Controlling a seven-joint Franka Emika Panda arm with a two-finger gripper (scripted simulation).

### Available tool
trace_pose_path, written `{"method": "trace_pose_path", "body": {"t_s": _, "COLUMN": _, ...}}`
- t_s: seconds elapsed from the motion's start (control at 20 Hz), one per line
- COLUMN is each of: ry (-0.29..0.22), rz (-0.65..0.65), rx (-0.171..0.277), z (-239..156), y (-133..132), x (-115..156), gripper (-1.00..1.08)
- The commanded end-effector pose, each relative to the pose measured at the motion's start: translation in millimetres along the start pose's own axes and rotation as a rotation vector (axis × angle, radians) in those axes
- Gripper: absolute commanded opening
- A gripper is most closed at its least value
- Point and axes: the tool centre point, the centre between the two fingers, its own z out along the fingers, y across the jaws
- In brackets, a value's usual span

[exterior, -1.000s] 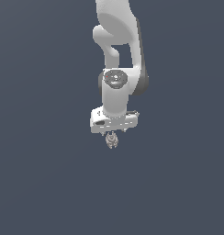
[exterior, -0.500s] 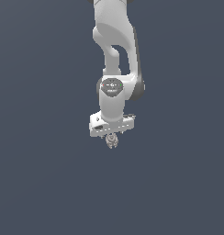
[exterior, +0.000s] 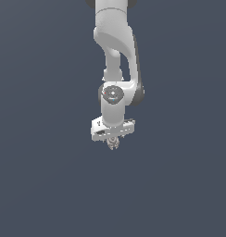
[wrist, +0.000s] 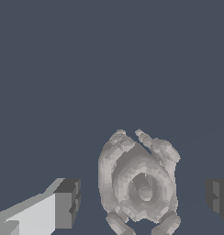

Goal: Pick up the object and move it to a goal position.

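The object (wrist: 139, 183) is a small grey-tan knobbly lump with a ring-like hollow and short protrusions. In the exterior view the object (exterior: 113, 144) shows just under the white flat bar of my gripper (exterior: 113, 140). The wrist view shows my gripper (wrist: 143, 199) open, with one dark fingertip (wrist: 68, 202) on one side of the lump and the other fingertip (wrist: 218, 196) on the opposite side. A clear gap of background shows between each pad and the lump, so neither pad touches it.
The white arm (exterior: 116, 69) comes down from the top of the exterior view. Everything around it is a plain dark grey-blue background, with no other objects, edges or goal marker in sight.
The arm's wrist and flat bar have come lower in the exterior view over the last second. The lump has stayed at about the same spot beneath them.
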Motion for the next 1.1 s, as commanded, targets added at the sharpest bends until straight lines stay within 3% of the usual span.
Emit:
{"method": "trace_pose_path", "body": {"t_s": 0.0, "ry": 0.000, "rz": -0.001, "rx": 0.000, "z": 13, "y": 0, "x": -1, "gripper": 1.00}}
{"method": "trace_pose_path", "body": {"t_s": 0.3, "ry": 0.000, "rz": -0.002, "rx": 0.000, "z": 24, "y": 0, "x": 0, "gripper": 1.00}}
{"method": "trace_pose_path", "body": {"t_s": 0.35, "ry": 0.000, "rz": -0.002, "rx": 0.000, "z": 24, "y": 0, "x": 0, "gripper": -1.00}}
{"method": "trace_pose_path", "body": {"t_s": 1.05, "ry": 0.000, "rz": -0.001, "rx": 0.000, "z": 19, "y": 2, "x": -2, "gripper": -1.00}}
